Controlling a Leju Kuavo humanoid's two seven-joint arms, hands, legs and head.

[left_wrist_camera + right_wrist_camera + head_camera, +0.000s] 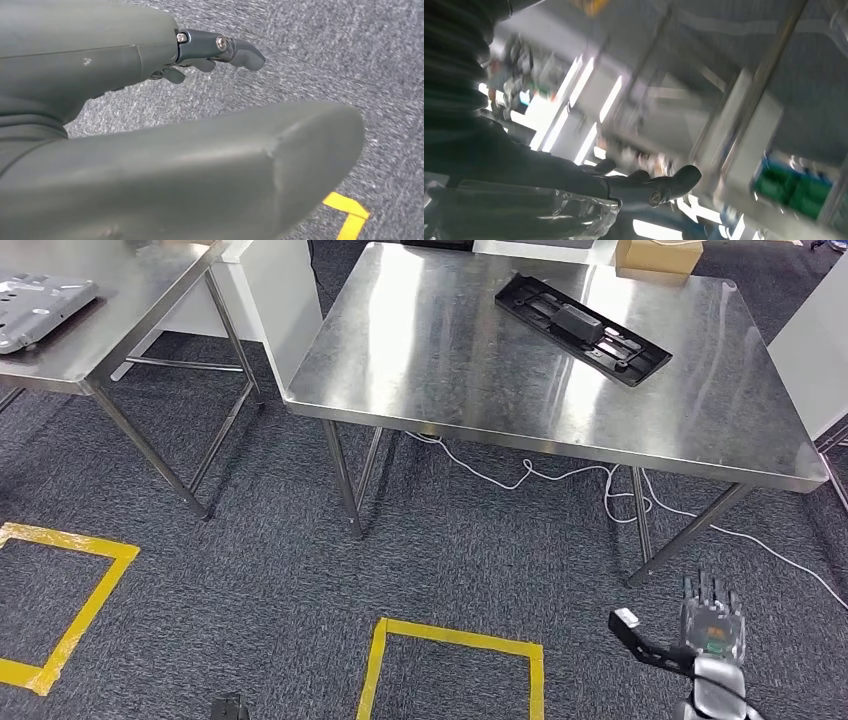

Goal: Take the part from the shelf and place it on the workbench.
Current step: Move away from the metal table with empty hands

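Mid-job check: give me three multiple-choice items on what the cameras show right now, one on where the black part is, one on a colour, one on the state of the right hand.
1. Where does the black part lie?
A. On the steel workbench
B. On the carpet
C. In the right hand

2. What colour is the floor tape marking squares on the carpet?
A. Red
B. Yellow
C. White

3. What state is the right hand in?
A. Gripping the black part
B. Holding a cable
C. Holding nothing, fingers apart

Answers:
1 A: the head view shows the part lying flat on the tabletop, toward its far right.
2 B: the tape outlines are plainly yellow.
3 C: the hand hangs low over the carpet with straight fingers and nothing in them.
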